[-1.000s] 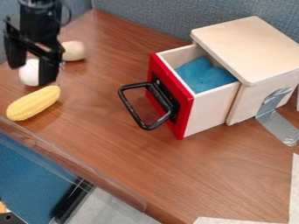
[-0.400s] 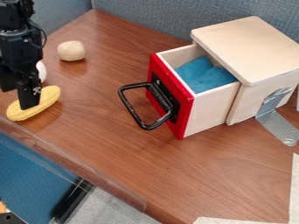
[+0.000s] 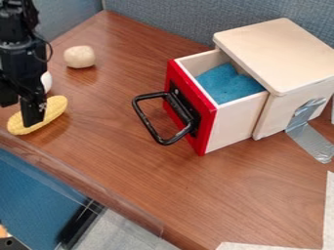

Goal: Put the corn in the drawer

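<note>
One step nearer grasping corn [image 3: 56, 106].
Shifted gripper [image 3: 19, 115] from white object [image 3: 46, 81] to corn, then slightly lower. Read as spread wide, holding nothing; find corn on table [image 3: 140, 178], outside drawer [image 3: 233, 123]. Likely due to close next.

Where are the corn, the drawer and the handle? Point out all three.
Corn [image 3: 57, 105]: camera view, on its upper-right end.
Drawer [image 3: 236, 122]: camera view, on its pale side wall.
Handle [image 3: 147, 122]: camera view, on its long outer bar.
</note>
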Available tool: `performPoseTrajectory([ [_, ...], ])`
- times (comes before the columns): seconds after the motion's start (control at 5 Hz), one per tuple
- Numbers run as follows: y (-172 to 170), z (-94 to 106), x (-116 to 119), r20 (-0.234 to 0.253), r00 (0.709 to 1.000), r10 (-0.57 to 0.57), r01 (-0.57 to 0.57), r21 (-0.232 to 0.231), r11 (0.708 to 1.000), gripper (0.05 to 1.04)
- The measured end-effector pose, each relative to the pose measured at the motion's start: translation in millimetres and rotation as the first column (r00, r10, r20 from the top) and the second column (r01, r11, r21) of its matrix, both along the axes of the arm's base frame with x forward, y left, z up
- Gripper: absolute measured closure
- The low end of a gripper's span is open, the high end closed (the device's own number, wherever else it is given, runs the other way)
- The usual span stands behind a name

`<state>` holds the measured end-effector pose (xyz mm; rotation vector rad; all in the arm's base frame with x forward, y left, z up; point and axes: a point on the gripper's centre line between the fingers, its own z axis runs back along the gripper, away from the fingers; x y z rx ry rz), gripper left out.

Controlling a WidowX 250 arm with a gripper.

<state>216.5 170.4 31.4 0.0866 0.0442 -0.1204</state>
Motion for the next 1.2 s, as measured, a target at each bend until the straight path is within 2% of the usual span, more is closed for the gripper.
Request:
performPoseTrajectory([
  [0.2,-4.4,-6.4,6.6,-0.019,1.000,0.005,-0.005,0.008,1.000,0.083],
  [0.4,-1.9,-17.0,11.0,-0.073,0.996,0.052,-0.050,0.020,0.999,0.113],
  [0.6,-0.5,-18.0,16.2,-0.066,0.992,0.107,-0.107,0.013,0.994,0.388],
  [0.8,0.7,-16.6,16.5,-0.065,0.989,0.132,-0.132,0.014,0.991,0.459],
  [1.0,-1.3,-13.7,14.1,-0.083,0.985,0.153,-0.155,-0.020,0.988,0.460],
  [1.2,-8.1,16.6,23.1,-0.053,0.975,0.217,-0.220,-0.068,0.973,0.460],
])
